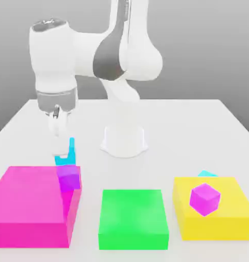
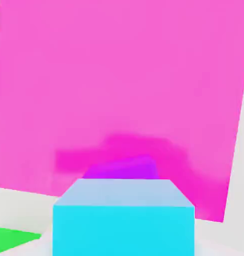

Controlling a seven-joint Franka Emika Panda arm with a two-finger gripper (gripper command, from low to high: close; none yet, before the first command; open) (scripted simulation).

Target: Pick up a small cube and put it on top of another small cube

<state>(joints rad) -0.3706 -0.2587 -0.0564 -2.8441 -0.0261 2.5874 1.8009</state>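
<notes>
The end effector (image 1: pixel 64 153) was clamped shut on the small cube (image 2: pixel 124 220), holding it just above the violet cube (image 1: pixel 69 178) on the pink block (image 1: pixel 29 197). A good placement probably meant centring squarely, descending slowly, then releasing.

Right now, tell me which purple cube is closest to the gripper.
The violet cube on the pink block's corner, right under the gripper; the other purple cube sits on the yellow block.
</notes>
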